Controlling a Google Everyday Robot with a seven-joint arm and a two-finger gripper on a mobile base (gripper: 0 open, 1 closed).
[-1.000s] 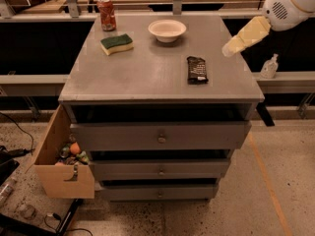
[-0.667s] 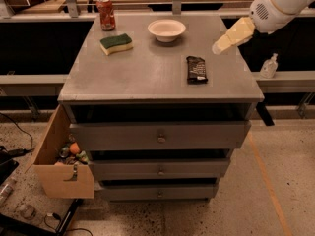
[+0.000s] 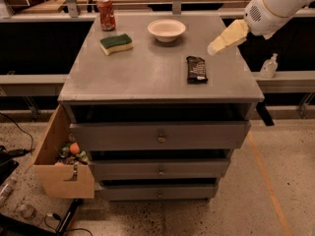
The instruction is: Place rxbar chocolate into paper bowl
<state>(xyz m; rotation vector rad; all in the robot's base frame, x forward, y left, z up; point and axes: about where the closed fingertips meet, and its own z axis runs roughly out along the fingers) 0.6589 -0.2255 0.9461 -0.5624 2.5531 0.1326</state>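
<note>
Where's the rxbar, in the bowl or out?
Out. The rxbar chocolate lies flat on the tabletop, apart from the empty paper bowl. The gripper hangs beyond the bar, right of the bowl.

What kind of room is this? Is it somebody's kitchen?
Probably not a kitchen. It looks more like a robot test lab or workshop. There is a grey drawer cabinet, cables on the speckled floor, an orange floor line, and the robot's gripper hovering over the cabinet's right rear corner.
</note>
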